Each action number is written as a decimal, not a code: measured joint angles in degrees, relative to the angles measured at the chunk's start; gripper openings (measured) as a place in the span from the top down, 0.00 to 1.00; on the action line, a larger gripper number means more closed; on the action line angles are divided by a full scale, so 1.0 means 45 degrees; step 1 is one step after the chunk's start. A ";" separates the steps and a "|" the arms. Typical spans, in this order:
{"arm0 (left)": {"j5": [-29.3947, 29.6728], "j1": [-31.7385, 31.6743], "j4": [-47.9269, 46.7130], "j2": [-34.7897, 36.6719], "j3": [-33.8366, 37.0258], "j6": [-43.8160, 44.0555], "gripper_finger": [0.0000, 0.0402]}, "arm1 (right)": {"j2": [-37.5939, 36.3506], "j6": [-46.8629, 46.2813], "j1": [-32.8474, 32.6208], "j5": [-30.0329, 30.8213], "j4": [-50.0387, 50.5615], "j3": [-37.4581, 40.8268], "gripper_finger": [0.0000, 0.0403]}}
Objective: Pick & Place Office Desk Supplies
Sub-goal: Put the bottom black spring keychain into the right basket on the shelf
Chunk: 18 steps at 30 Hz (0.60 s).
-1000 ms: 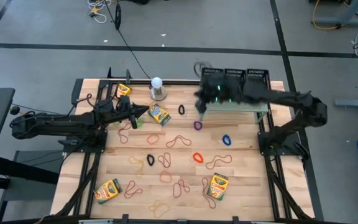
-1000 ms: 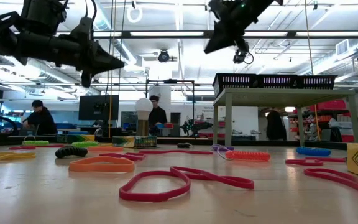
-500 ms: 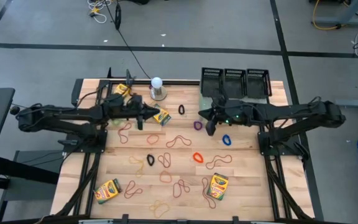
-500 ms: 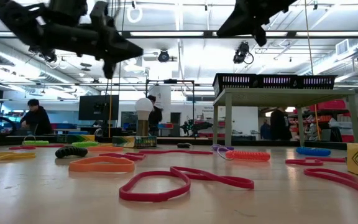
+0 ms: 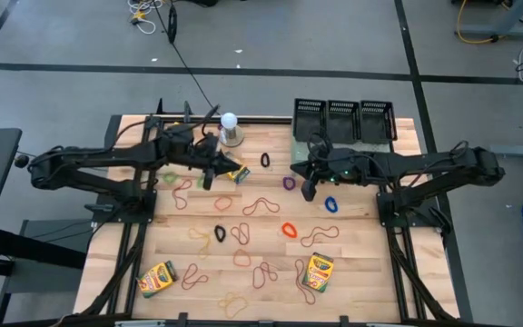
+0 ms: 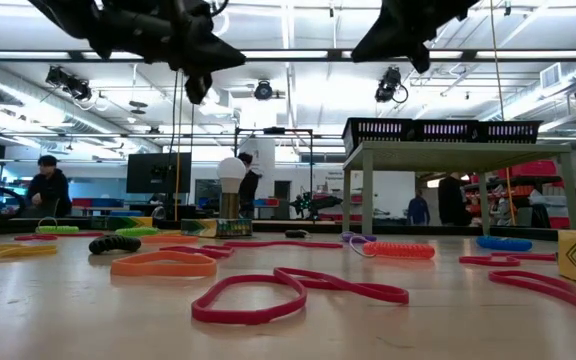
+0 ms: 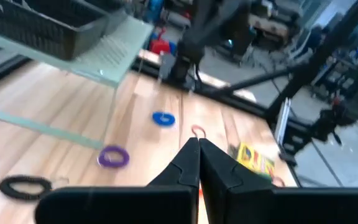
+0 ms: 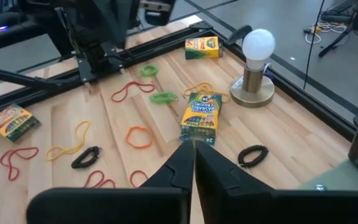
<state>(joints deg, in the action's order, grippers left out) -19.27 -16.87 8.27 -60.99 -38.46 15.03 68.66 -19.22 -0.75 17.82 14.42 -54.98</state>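
Overall, table: a pale wooden top [image 5: 352,272] strewn with supplies, both arms held up off the wood
Left arm: reaches in from the left side, its left gripper [image 5: 228,167] above the far-left part of the table, just by a crayon box; in the left wrist view the fingers [image 7: 185,163] are pressed together with nothing between them
Right arm: reaches in from the right side, its right gripper [image 5: 304,185] over the middle of the table near the purple and blue loops; in the right wrist view the fingertips [image 8: 182,160] meet, gripping nothing
Riser: pale green stand [image 5: 375,151] at the far-right edge
Baskets: three small black mesh baskets [image 5: 342,120] in a row on top of the riser, seen in the low view as a dark row [image 6: 442,131]
Lamp ball: white ball on a metal base [image 5: 230,129] at the far edge, just behind the left gripper
Crayon boxes: one [image 5: 237,173] beside the left gripper, lying flat; one [image 5: 179,132] at the far-left corner; one [image 5: 156,278] near-left; one [image 5: 320,270] near-right, between red loops
Rubber bands: many thin loops scattered well apart across the middle, among them a purple one [image 5: 289,183], a blue one [image 5: 331,204], an orange one [image 5: 289,230], a black one [image 5: 220,233] and a black one [image 5: 265,161] near the far edge
Low view foreground: a red loop [image 6: 298,291] and an orange loop [image 6: 163,263] lying flat
Room behind: people at desks beyond the table, too small to tell more
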 joint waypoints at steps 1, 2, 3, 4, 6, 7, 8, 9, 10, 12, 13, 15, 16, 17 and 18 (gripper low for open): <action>-0.0069 -0.0001 -0.0308 0.0071 -0.0028 -0.0010 0.98 | 0.0000 0.0000 0.0000 0.0000 0.0037 0.0000 0.93; -0.0194 -0.0003 -0.0667 0.0123 -0.0028 0.0002 0.97 | 0.0000 0.0000 0.0000 0.0000 0.0061 0.0000 0.92; -0.0339 -0.0003 -0.0979 0.0141 -0.0028 0.0012 0.96 | 0.0000 0.0000 0.0000 0.0000 0.0062 0.0000 0.91; -0.0449 -0.0003 -0.1280 0.0141 -0.0025 0.0047 0.95 | 0.0000 0.0005 0.0000 0.0000 0.0073 0.0000 0.90; -0.0420 0.0020 -0.1866 0.0141 -0.0023 0.0144 0.94 | 0.0000 0.0044 0.0021 0.0000 0.0131 0.0000 0.88; -0.0304 0.0083 -0.2148 0.0141 -0.0023 0.0175 0.93 | 0.0000 0.0091 0.0068 -0.0013 0.0197 0.0000 0.88; -0.0129 0.0151 -0.2467 0.0141 -0.0023 0.0112 0.94 | 0.0000 0.0135 0.0083 -0.0023 0.0266 0.0000 0.88; 0.0038 0.0210 -0.2764 0.0141 -0.0020 -0.0034 0.95 | -0.0006 0.0146 0.0087 -0.0042 0.0361 0.0000 0.88; 0.0175 0.0289 -0.2980 0.0159 -0.0017 -0.0123 0.97 | -0.0060 0.0146 0.0087 -0.0060 0.0529 0.0000 0.88; 0.0274 0.0416 -0.3338 0.0338 -0.0004 -0.0210 0.99 | -0.0244 0.0214 0.0088 -0.0065 0.0946 0.0000 0.89; 0.0272 0.0455 -0.3322 0.0394 -0.0009 -0.0209 0.99 | -0.0384 0.0265 0.0092 -0.0106 0.1176 0.0000 0.90; 0.0289 0.0581 -0.3552 0.0525 -0.0014 -0.0090 0.98 | -0.0723 0.0448 0.0090 -0.0208 0.1868 0.0000 0.93; 0.0301 0.0615 -0.3633 0.0572 -0.0009 -0.0025 0.98 | -0.0922 0.0498 0.0087 -0.0272 0.2076 0.0000 0.94; 0.0317 0.0671 -0.3727 0.0638 -0.0009 0.0088 0.98 | -0.1150 0.0532 0.0088 -0.0296 0.2354 0.0000 0.96; 0.0337 0.0740 -0.3980 0.0728 -0.0009 0.0183 0.98 | -0.1366 0.0582 0.0087 -0.0295 0.2663 0.0000 0.98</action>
<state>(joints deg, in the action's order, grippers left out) -17.75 -13.54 -9.64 -57.72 -38.50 15.85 62.52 -16.60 -0.36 16.50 26.40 -54.98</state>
